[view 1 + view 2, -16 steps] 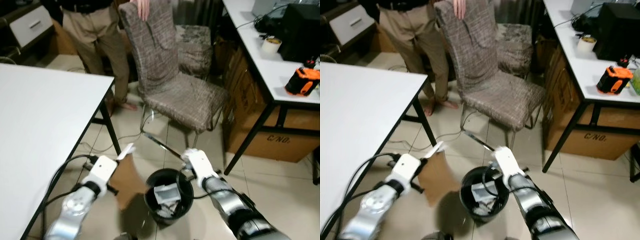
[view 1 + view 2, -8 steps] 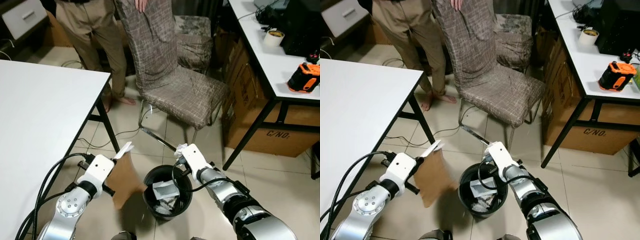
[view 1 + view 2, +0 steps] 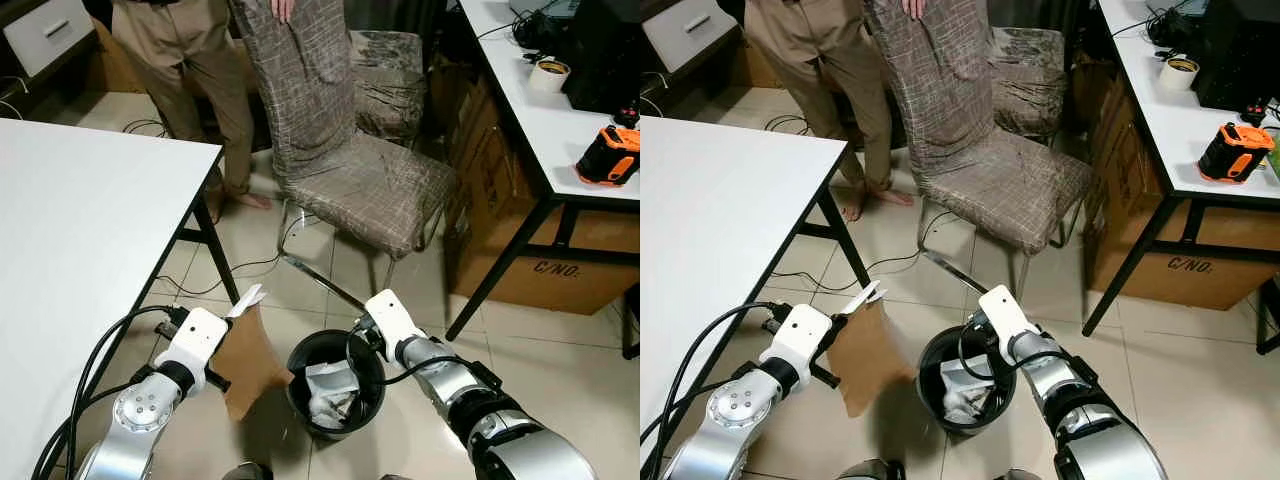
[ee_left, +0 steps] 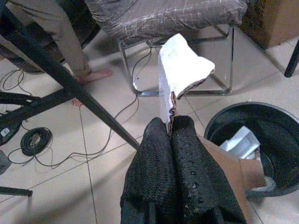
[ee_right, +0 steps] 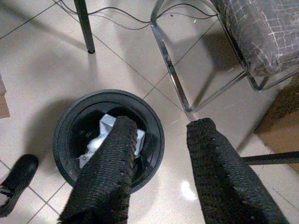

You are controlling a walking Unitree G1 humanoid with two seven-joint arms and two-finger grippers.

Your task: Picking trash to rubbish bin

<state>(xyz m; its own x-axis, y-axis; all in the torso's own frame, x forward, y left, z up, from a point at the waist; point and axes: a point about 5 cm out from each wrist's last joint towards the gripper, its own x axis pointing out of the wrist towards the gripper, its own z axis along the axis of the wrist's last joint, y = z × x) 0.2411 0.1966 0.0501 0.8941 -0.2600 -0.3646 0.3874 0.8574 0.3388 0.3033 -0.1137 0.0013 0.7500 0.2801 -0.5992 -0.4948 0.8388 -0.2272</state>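
Observation:
A black round rubbish bin (image 3: 297,396) stands on the tiled floor between my arms, with crumpled white trash (image 3: 329,381) inside. My left gripper (image 4: 172,123) is shut on a brown cardboard sheet (image 3: 250,352) with a torn white end (image 4: 180,67), holding it upright just left of the bin. My right gripper (image 5: 162,125) is open with nothing between its fingers, over the bin's right rim (image 5: 157,140). In the left eye view it sits at the rim's far right side (image 3: 362,327).
A fabric chair (image 3: 352,172) stands just behind the bin, with a person (image 3: 188,60) beyond it. A white table (image 3: 80,230) is on the left, its black leg (image 3: 222,255) nearby. On the right are a desk (image 3: 545,130) and a cardboard box (image 3: 520,262). Cables (image 4: 32,140) lie on the floor.
The whole view shifted as the camera moved. My right gripper has drifted slightly toward the bin's rim. The left gripper still holds the cardboard beside the bin.

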